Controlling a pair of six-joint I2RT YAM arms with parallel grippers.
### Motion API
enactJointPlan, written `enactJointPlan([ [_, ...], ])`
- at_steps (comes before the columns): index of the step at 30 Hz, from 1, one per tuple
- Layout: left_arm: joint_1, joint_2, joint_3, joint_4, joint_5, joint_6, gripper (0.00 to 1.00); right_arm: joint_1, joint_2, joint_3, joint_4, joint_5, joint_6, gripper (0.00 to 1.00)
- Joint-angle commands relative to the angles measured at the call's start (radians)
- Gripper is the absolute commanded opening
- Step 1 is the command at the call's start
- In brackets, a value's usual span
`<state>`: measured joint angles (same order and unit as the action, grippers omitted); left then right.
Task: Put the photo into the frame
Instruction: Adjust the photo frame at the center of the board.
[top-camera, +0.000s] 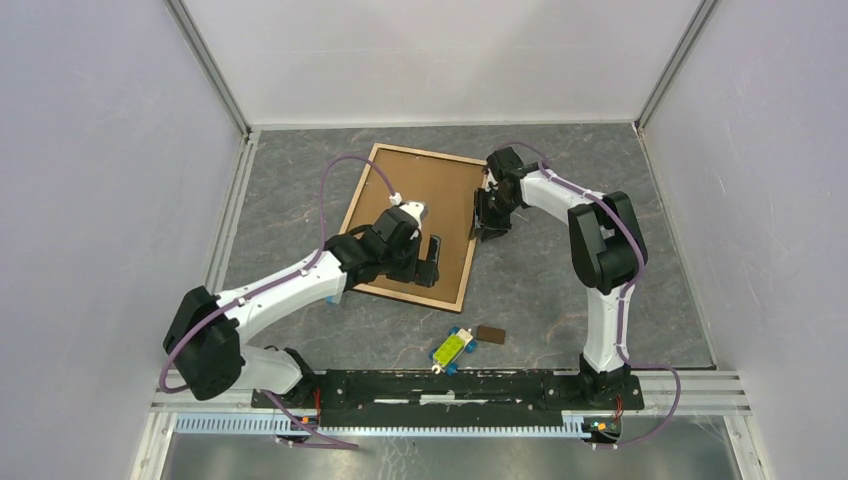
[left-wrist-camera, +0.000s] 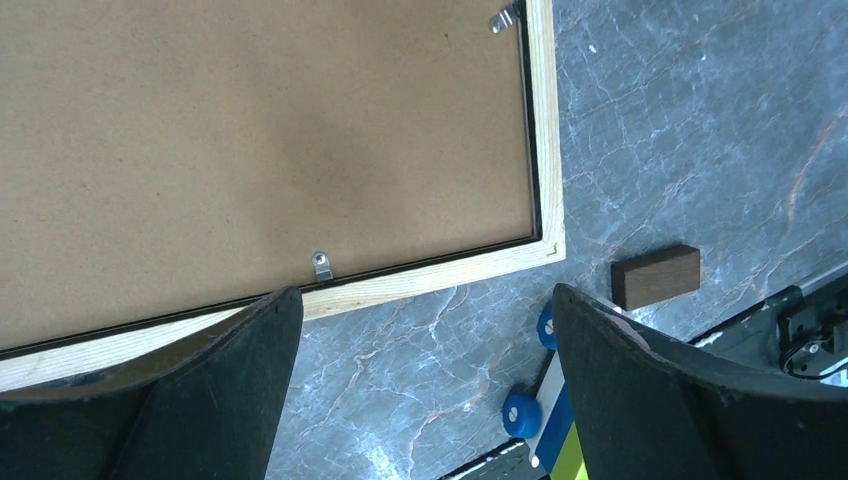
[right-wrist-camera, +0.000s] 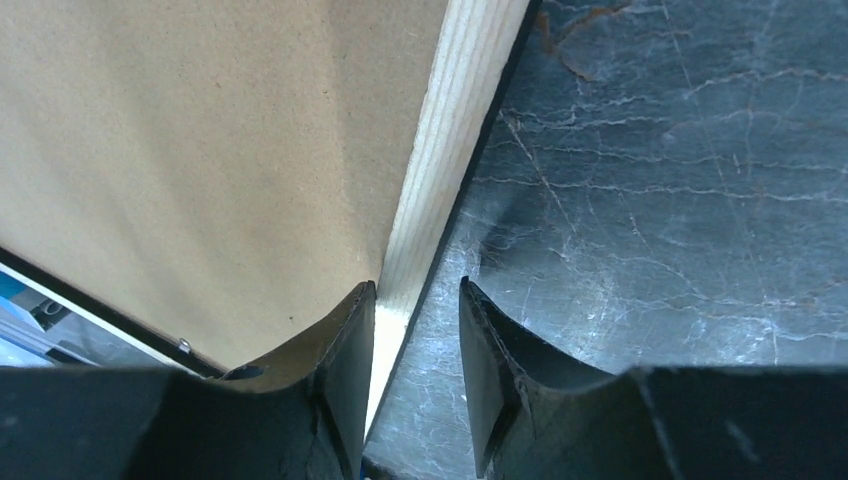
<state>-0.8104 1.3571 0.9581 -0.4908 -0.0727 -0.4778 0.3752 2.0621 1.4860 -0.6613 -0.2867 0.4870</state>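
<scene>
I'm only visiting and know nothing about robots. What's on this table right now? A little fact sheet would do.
frame: lies back side up on the grey table, tan wood rails showing
backing board: brown, set in the frame, metal tabs at its edge
photo: not in view
left gripper: open, above the frame's near corner
right gripper: jaws astride the frame's right rail, gap on the outer side
loose items: dark wooden block, blue-wheeled toy

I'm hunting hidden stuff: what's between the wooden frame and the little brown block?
Just bare grey table between the frame and the brown block, seen in the left wrist view.
</scene>
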Motion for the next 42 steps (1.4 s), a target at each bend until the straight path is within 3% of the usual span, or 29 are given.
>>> enactJointPlan([
  [1, 0.020, -0.058, -0.016, 0.041, 0.001, -0.055, 1.00, 0.009, 0.018, -0.005, -0.059, 0.061, 0.066, 0.41],
  [8, 0.034, -0.083, -0.043, 0.042, 0.006, -0.088, 1.00, 0.024, 0.042, 0.010, -0.105, 0.124, 0.137, 0.42],
  [15, 0.040, -0.100, -0.046, 0.038, 0.007, -0.113, 1.00, 0.026, 0.058, 0.016, -0.174, 0.213, 0.265, 0.31],
  [18, 0.042, -0.109, -0.049, 0.040, 0.001, -0.120, 1.00, 0.026, 0.047, -0.022, -0.162, 0.209, 0.327, 0.24],
  [22, 0.046, -0.100, -0.041, 0.035, 0.001, -0.126, 1.00, 0.012, -0.019, -0.171, -0.027, 0.169, 0.436, 0.00],
  [31, 0.047, -0.041, -0.004, 0.029, 0.016, -0.115, 1.00, -0.001, -0.288, -0.500, 0.306, 0.132, 0.700, 0.00],
  [42, 0.020, 0.113, 0.174, 0.014, 0.189, -0.036, 1.00, 0.006, -0.374, -0.507, 0.346, 0.040, 0.752, 0.00],
])
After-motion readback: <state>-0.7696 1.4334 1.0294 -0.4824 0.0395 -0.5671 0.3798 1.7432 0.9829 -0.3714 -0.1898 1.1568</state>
